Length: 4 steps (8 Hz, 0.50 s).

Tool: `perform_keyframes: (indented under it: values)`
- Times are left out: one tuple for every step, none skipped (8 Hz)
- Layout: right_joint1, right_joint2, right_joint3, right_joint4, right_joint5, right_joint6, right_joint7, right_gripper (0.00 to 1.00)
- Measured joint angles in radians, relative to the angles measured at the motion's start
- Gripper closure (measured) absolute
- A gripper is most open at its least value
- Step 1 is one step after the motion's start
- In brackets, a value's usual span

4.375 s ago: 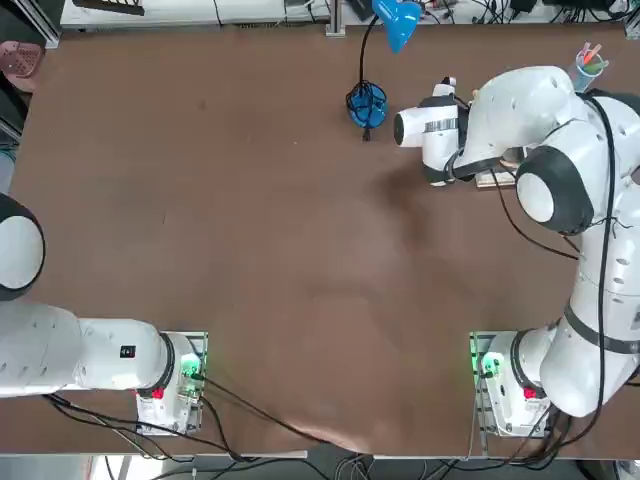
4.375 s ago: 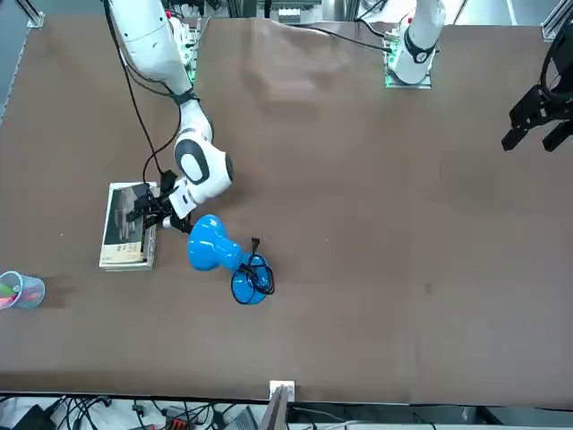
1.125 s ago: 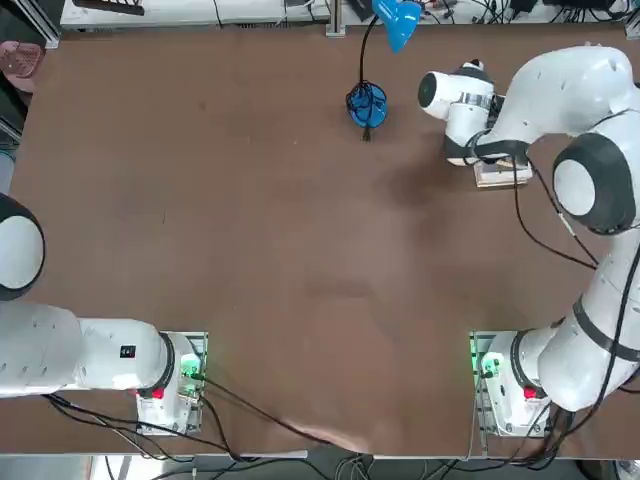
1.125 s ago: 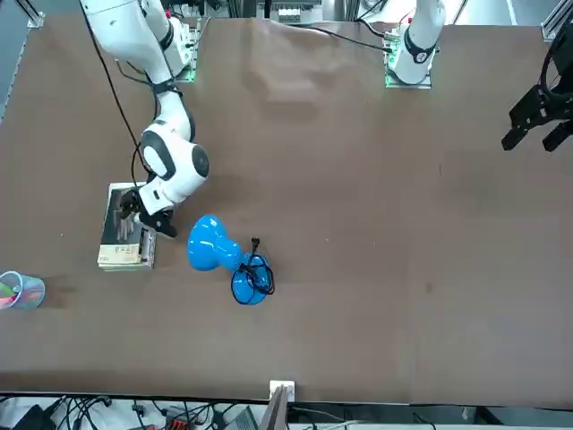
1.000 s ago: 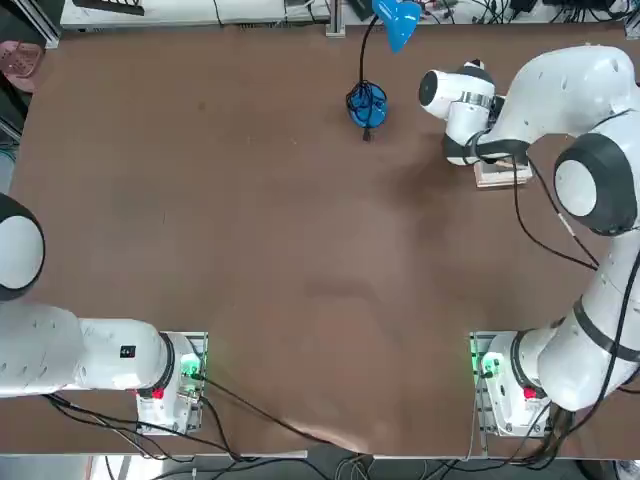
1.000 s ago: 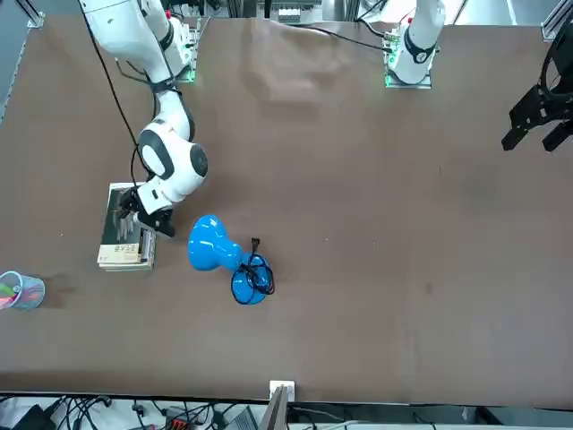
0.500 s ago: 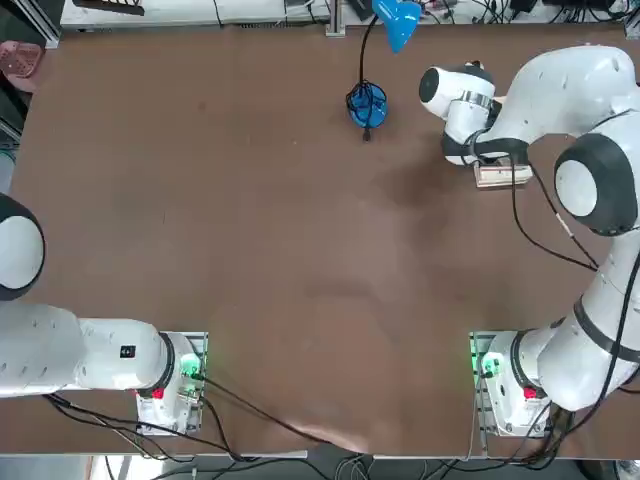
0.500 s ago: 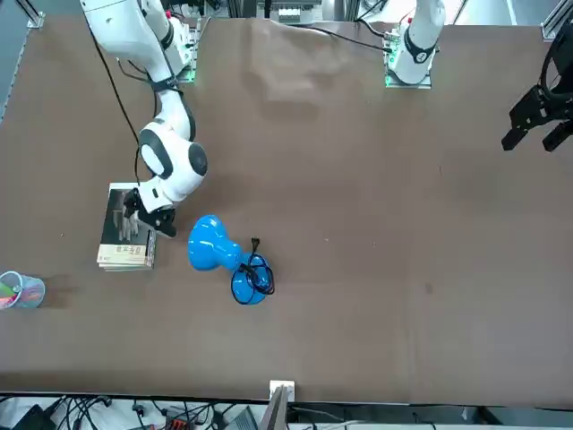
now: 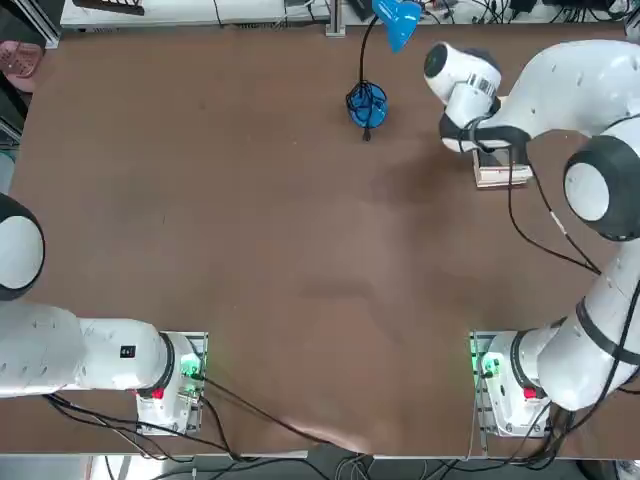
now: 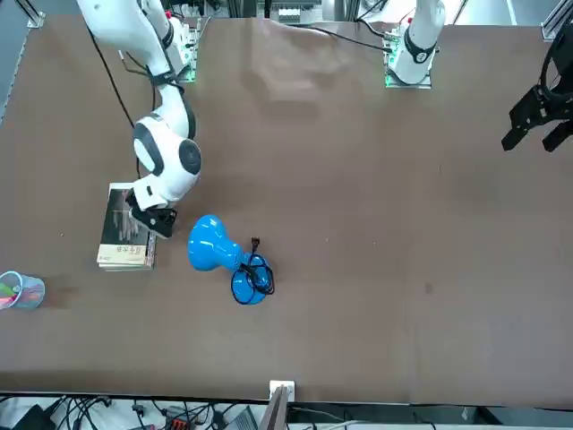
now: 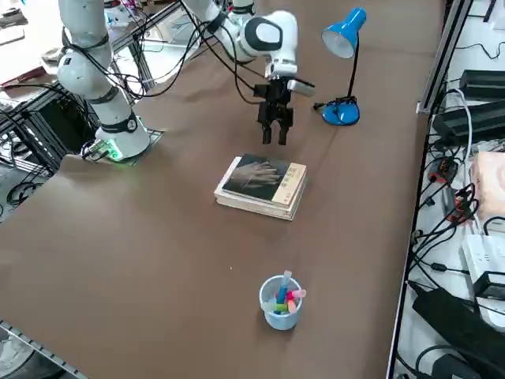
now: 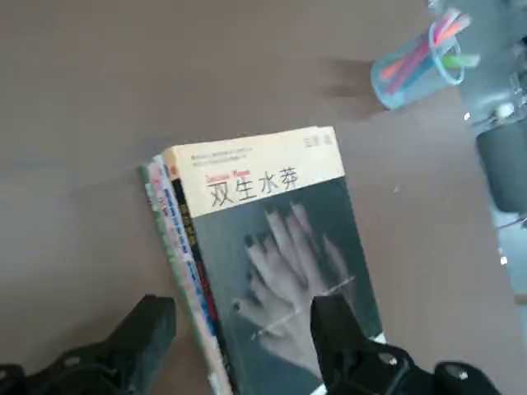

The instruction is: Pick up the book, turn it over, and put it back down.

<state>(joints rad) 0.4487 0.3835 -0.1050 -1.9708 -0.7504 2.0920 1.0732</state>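
Over the far right of the table, your right gripper (image 11: 274,136) is hanging empty with fingers apart above the book (image 11: 261,186), which is lying flat, hands-cover up, atop a small stack, so this is fitting either pre-pick or just-released.

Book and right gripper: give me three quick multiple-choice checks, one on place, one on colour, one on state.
1. The right gripper is:
A at the table's centre
B over the book's edge
C over the pen cup

2. The lamp is:
A blue
B red
C white

3. The book is:
A lifted
B standing upright
C lying flat on the table

Answers:
1. B, its open fingers straddle the spine edge in the wrist view.
2. A, head and base are both blue.
3. C, it rests cover-up, ungripped.
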Motion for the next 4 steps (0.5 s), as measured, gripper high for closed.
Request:
perform_keyframes:
  values:
    - [-0.004, -0.034, -0.003, 0.034, 0.089, -0.016, -0.093, 0.00]
    - [-0.016, -0.072, -0.005, 0.067, 0.170, -0.054, -0.200, 0.00]
    - [-0.033, -0.106, -0.008, 0.100, 0.238, -0.101, -0.309, 0.00]
    - [-0.053, -0.130, -0.010, 0.139, 0.300, -0.153, -0.418, 0.00]
